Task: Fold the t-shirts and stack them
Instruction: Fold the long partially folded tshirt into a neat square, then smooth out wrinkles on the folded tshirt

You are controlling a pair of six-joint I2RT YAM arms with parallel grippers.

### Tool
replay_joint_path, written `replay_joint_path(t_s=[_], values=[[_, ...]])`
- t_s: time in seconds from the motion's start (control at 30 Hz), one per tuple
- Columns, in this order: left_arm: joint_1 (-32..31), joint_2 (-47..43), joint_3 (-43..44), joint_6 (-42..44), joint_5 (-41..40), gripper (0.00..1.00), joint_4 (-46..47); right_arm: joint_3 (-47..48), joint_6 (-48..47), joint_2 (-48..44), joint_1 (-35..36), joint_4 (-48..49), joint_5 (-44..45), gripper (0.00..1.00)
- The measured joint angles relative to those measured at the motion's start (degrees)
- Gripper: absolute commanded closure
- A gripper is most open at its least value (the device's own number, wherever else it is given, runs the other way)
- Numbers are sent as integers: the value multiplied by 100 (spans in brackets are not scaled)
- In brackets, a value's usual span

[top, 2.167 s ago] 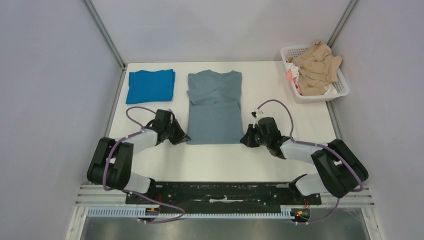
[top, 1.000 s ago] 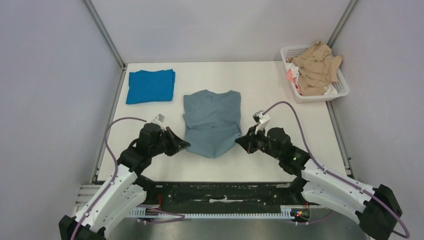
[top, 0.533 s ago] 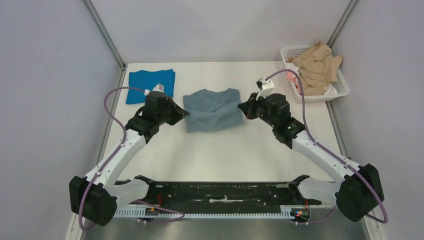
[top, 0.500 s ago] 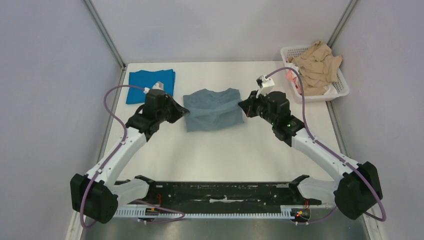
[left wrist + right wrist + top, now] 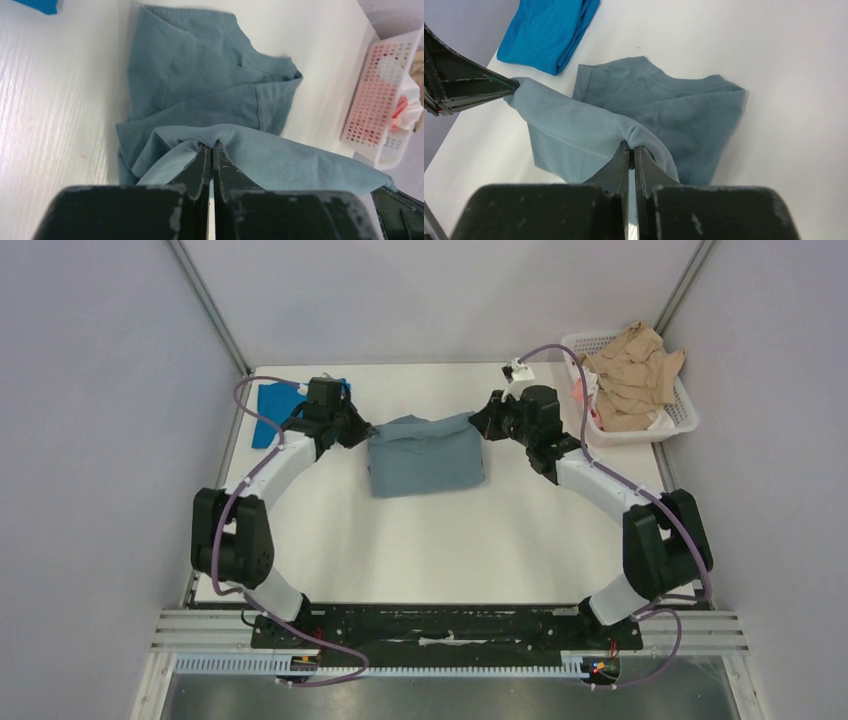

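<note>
The white surface [image 5: 430, 550] stands inside a booth with pale grey walls [image 5: 100, 390], and a metal post [image 5: 208, 305] rises at each far corner. A black rail [image 5: 430, 625] runs along the near edge and carries the two arm bases.

The grey-blue t-shirt [image 5: 425, 458] lies in the far half of the surface, about midway between the left and right edges and well apart from both. The cobalt blue t-shirt [image 5: 268, 405] lies folded at the far left corner, just beside the left edge, and the left arm covers a part of it. A white basket [image 5: 682, 412] sits at the far right corner with beige cloth [image 5: 628, 368] heaped in it.

Between the grey-blue t-shirt and the near edge there is a wide stretch of bare white surface. Both arms reach far forward and bend inward toward the shirt, one on each side.

From above, the left tool [image 5: 367, 431] meets the far left corner of the grey-blue t-shirt and the right tool [image 5: 478, 424] meets its far right corner, but the grip itself is too small to see there. The wrist views show it. In each one the two black fingers are clenched together on a fold of the grey-blue cloth, and this lifted edge hangs stretched between the two tools, above the lower layer that lies flat. The left wrist view also shows pink and white cloth behind the lattice of the basket. The right wrist view shows the layered folded edges of the cobalt blue t-shirt.
</note>
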Motion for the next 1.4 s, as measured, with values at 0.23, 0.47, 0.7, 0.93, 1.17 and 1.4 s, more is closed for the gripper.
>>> replay_joint_path(t_s=[0.23, 0.47, 0.7, 0.93, 1.17, 1.4], values=[[116, 1176, 774, 101, -31, 98, 50, 675, -37, 1176, -70, 199, 133, 100], [247, 2168, 1541, 162, 57, 98, 61, 1075, -37, 1956, -144, 264, 503, 100], [289, 3016, 2118, 160, 164, 68, -13, 1231, -31, 2444, -157, 339, 688, 88], [328, 3630, 3305, 225, 197, 20, -487, 1998, 42, 2988, -323, 262, 737, 16], [282, 3104, 3163, 341, 302, 19, -535, 2055, -42, 2507, -437, 284, 247, 2], [24, 3294, 3346, 726, 1204, 18, -560, 1377, 474, 2240, -299, 968, -1292, 2]])
